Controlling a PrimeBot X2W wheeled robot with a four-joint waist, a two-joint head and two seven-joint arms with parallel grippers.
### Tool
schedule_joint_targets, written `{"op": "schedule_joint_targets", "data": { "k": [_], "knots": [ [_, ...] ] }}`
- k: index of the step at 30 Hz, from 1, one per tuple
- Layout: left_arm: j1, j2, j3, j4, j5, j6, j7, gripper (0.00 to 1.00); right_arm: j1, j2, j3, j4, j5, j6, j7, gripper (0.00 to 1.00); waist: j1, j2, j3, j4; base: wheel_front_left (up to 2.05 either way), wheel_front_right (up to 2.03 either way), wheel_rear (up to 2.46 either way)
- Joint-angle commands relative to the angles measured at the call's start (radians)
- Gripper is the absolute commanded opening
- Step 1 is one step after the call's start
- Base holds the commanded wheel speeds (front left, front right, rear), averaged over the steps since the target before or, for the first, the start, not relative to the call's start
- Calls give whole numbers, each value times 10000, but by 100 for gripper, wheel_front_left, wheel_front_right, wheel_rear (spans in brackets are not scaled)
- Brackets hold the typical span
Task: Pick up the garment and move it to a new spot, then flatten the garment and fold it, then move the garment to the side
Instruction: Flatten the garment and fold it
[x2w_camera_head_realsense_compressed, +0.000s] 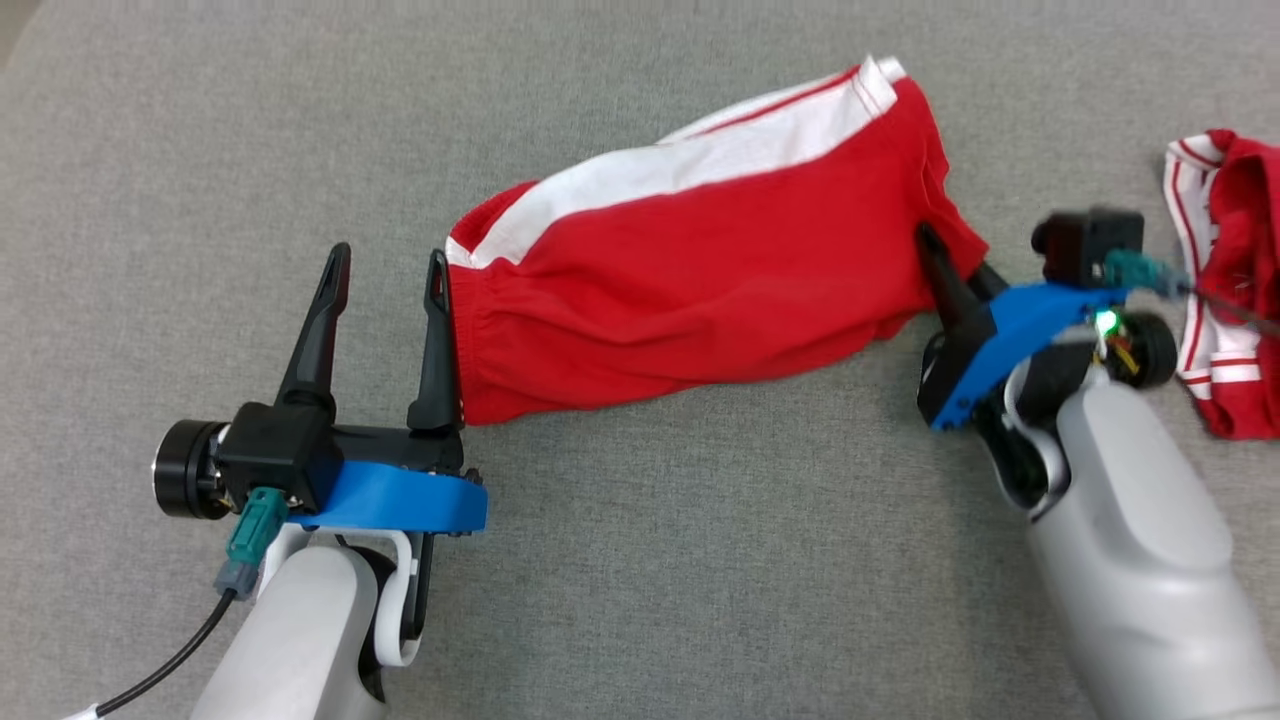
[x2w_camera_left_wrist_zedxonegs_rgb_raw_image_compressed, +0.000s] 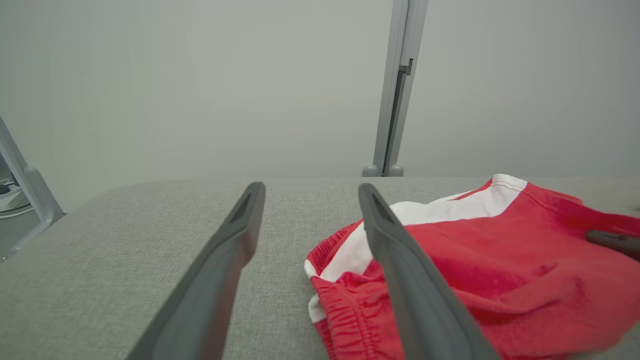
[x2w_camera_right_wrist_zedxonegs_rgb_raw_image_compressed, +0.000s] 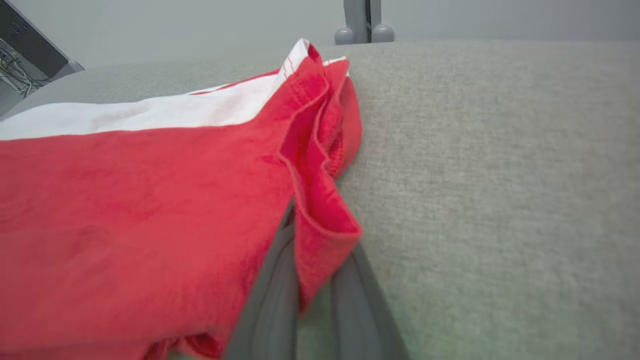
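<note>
Leftmost, left gripper (x2w_camera_head_realsense_compressed: 390, 255) over the near-left part of the grey desk (x2w_camera_head_realsense_compressed: 640, 600), fingers spread wide, pointing toward the far edge, holding nothing. Its right finger (x2w_camera_head_realsense_compressed: 437, 330) just beside the waistband end of the shorts (x2w_camera_head_realsense_compressed: 700, 270); contact not discernible. From the left wrist, same left gripper (x2w_camera_left_wrist_zedxonegs_rgb_raw_image_compressed: 310, 189), bare desk (x2w_camera_left_wrist_zedxonegs_rgb_raw_image_compressed: 125, 240) between the fingers, gathered waistband of the shorts (x2w_camera_left_wrist_zedxonegs_rgb_raw_image_compressed: 500, 260) partly behind the right finger.

Centre: red shorts with a white side stripe, spread across the middle of the desk. Waistband to the left, leg end to the right, stripe along the side nearer the far edge.

Right of centre: right gripper (x2w_camera_head_realsense_compressed: 955, 255) at the leg end, fingers pressed close together, pinching a fold of the red hem. From the right wrist, right gripper (x2w_camera_right_wrist_zedxonegs_rgb_raw_image_compressed: 320, 235) with that fold of the shorts (x2w_camera_right_wrist_zedxonegs_rgb_raw_image_compressed: 125, 200) caught between its two grey fingers, bare desk (x2w_camera_right_wrist_zedxonegs_rgb_raw_image_compressed: 500, 175) to the right.

Far right: second garment (x2w_camera_head_realsense_compressed: 1225, 290), red and white, folded at the right edge of the view, apart from the shorts, beyond the right wrist.
</note>
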Motion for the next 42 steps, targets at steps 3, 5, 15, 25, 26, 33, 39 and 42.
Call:
{"op": "schedule_joint_targets", "data": {
  "k": [3, 5, 15, 25, 26, 33, 39, 42],
  "knots": [
    [181, 72, 2, 88, 15, -1, -59, 100, 1159, 117, -54, -405, 327, 5, -721, 0, -1, -3, -450, -146, 0, 0, 0],
    [271, 115, 41, 100, -13, 44, -61, 100, 1848, 182, -86, -735, 408, 5, -995, 0, -1, -3, -640, -213, 0, 0, 0],
    [999, 402, 37, -174, -81, 251, 276, 100, 5046, 555, -1008, -2930, 557, 3, -1520, 0, -1, -3, -1321, -687, 0, 0, 0],
    [1279, 473, -85, -441, -138, 336, 475, 100, 5827, 597, -1300, -3959, 309, 5, -879, 0, -1, -3, -1491, -720, 0, 0, 0],
    [1283, 464, -103, -454, -139, 344, 484, 100, 5778, 601, -1273, -4025, 256, 5, -808, 0, -1, -3, -1499, -702, 0, 0, 0],
    [1178, 434, -176, -453, -125, 380, 461, 100, 4511, 607, -226, -4698, -362, 5, -277, 0, -1, -3, -1487, -569, 0, 0, 0],
    [948, 349, -289, -328, -159, 269, 391, 100, 2929, 599, 1808, -4426, -150, 5, 323, 0, -1, -3, -1397, -314, 0, 0, 0],
    [852, 269, -366, -256, -177, 236, 362, 100, 2347, 592, 2930, -3955, 373, 5, 307, 0, -1, -3, -1342, -120, 0, 0, 0]
  ]
}}
